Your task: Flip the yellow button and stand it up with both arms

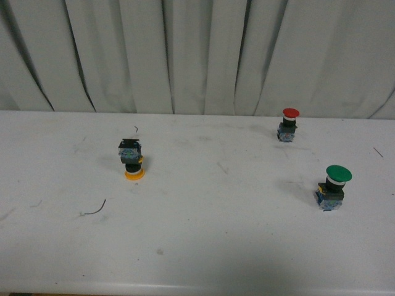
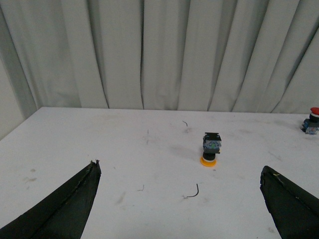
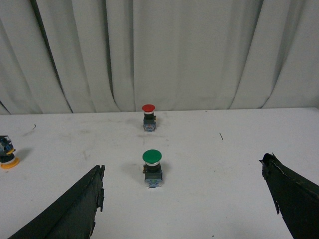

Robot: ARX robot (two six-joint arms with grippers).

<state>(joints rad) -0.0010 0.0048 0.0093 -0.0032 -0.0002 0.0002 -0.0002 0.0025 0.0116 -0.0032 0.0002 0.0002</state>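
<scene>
Left gripper (image 2: 179, 168): jaws wide apart, empty, facing yellow button (image 1: 132, 159). Button left of centre on table (image 1: 203, 246), cap down, contact block up, so needs flip. Open room all round, wire scrap (image 1: 95, 209) near. Red button (image 1: 289, 124) and green button (image 1: 333, 187) upright, well apart to right. Right gripper (image 3: 182, 164): jaws wide apart, empty.

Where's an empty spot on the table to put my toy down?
The big bare middle, between the upside-down yellow button and the green button, is free. So is the front strip of the table. It is most crowded on the right, where the red button and green one stand.
</scene>
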